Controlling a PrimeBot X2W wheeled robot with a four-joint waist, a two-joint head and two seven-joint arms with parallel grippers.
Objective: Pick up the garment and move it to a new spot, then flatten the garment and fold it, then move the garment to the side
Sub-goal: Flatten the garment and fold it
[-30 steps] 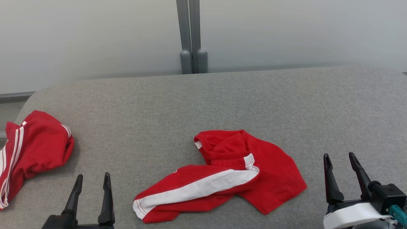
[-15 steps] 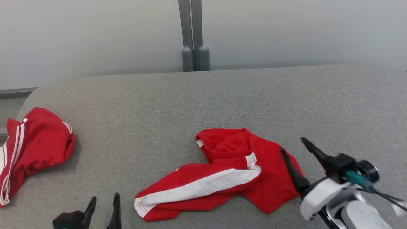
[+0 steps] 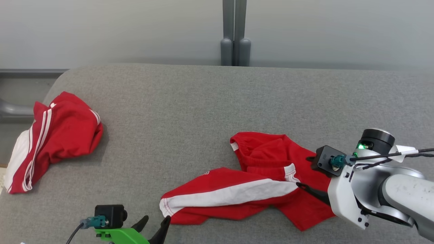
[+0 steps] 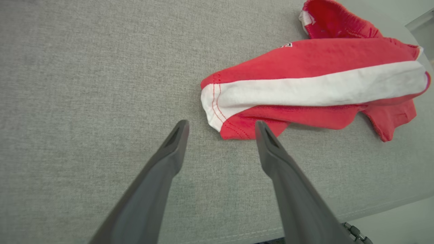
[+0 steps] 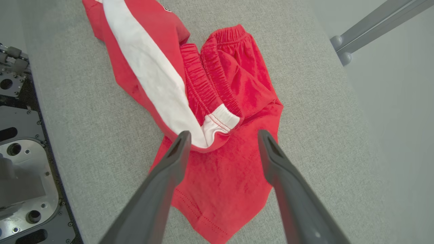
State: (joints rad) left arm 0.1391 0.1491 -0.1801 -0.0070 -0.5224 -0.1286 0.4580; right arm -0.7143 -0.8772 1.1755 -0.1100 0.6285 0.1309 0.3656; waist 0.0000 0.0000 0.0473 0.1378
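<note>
Right gripper (image 3: 304, 171) has its two fingers spread wide with nothing between them, poised over the right part of the shorts (image 3: 217, 179); whether the tips touch the cloth I cannot tell. In the head view one of its fingers is mostly hidden behind the wrist's black camera block, and the arm covers the right edge of the shorts. Left gripper (image 3: 156, 219) is also spread and empty, cut off by the bottom of that view, its tips just short of the striped leg's hem.

From the left wrist (image 4: 221, 123) the hem lies right ahead of the fingertips, apart from them, and the waistband runs off the top edge. From the right wrist (image 5: 223, 135) the far end of the striped leg is cut off at the top. A small mark near the stripe is too small to read.

Crumpled and red, the shorts (image 5: 223, 169) have a broad white side stripe (image 4: 305, 91) and a gathered elastic waistband (folded over on itself). They lie on the grey cushion (image 3: 190, 112), right of centre and near its front edge. Their long axis follows the striped leg, hem pointing to the robot's left; the other leg points towards the front right.

A second red garment (image 3: 61, 135) sits at the cushion's left edge, well apart
</note>
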